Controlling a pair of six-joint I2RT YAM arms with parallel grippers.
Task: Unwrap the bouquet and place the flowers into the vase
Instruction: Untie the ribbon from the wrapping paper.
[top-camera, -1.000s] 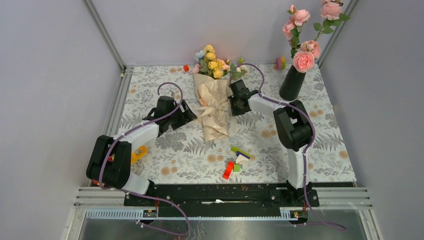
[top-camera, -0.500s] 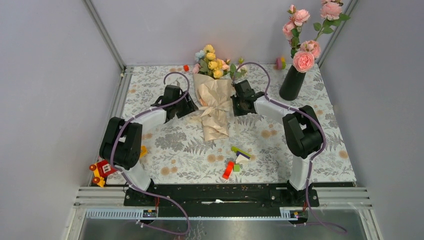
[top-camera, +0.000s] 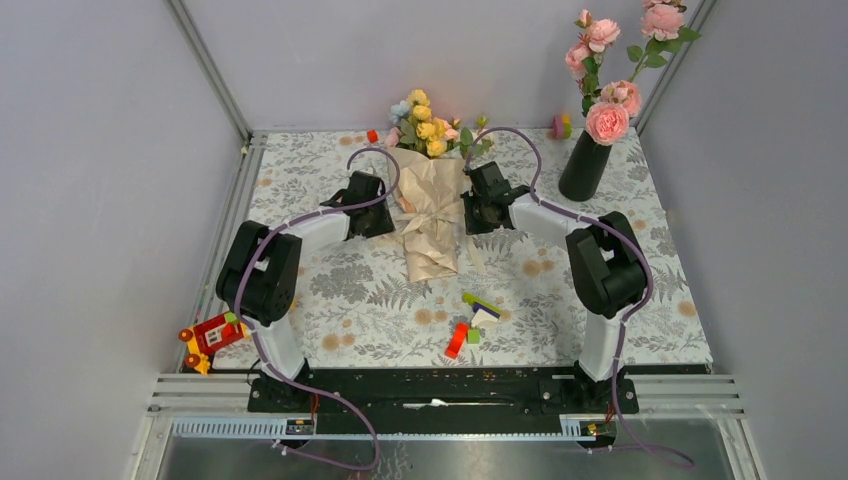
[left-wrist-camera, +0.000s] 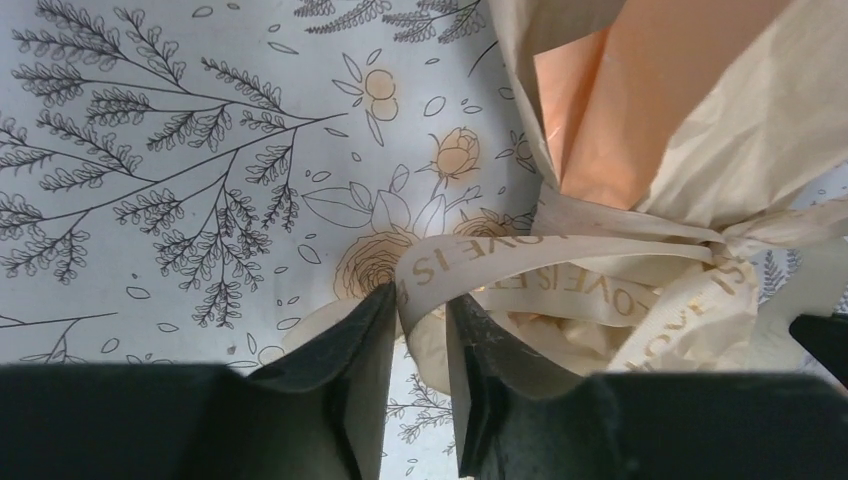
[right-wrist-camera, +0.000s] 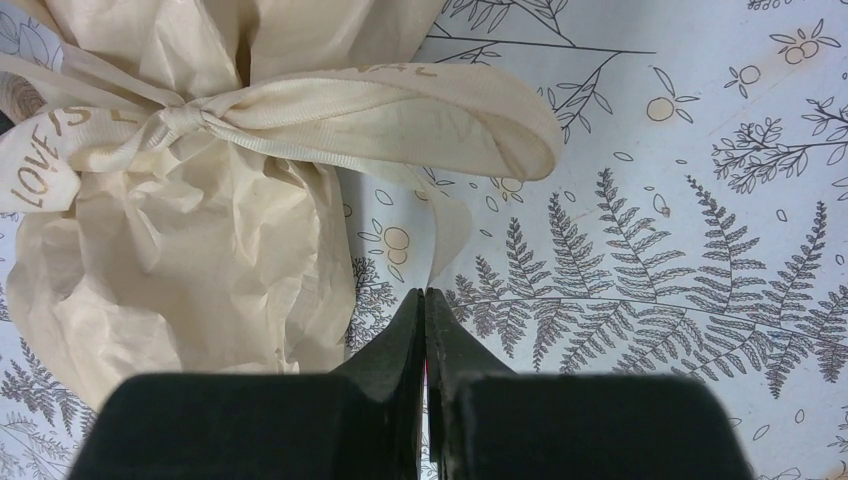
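Note:
The bouquet (top-camera: 430, 215) lies on the patterned table, wrapped in crinkled beige paper (right-wrist-camera: 180, 260), with its flowers (top-camera: 425, 125) pointing toward the back wall. A cream ribbon (left-wrist-camera: 520, 265) with gold lettering is tied round its middle. My left gripper (top-camera: 385, 218) is at the bouquet's left side. Its fingers stand a little apart (left-wrist-camera: 422, 298) with a loop of the ribbon between the tips. My right gripper (top-camera: 470, 212) is at the bouquet's right side, shut (right-wrist-camera: 425, 293) on the thin tail of the ribbon, just below the ribbon bow (right-wrist-camera: 400, 115). The black vase (top-camera: 585, 165) stands at the back right.
Tall pink roses (top-camera: 605, 120) fill the vase. Loose toy blocks (top-camera: 470, 320) lie in front of the bouquet and a red toy car (top-camera: 210, 335) sits at the left front edge. Small toys (top-camera: 560, 126) and a red block (top-camera: 372, 136) lie along the back.
My left arm has reached rightward to the bouquet and its jaws have narrowed around the ribbon loop. My right gripper shifted slightly up and to the right, staying shut.

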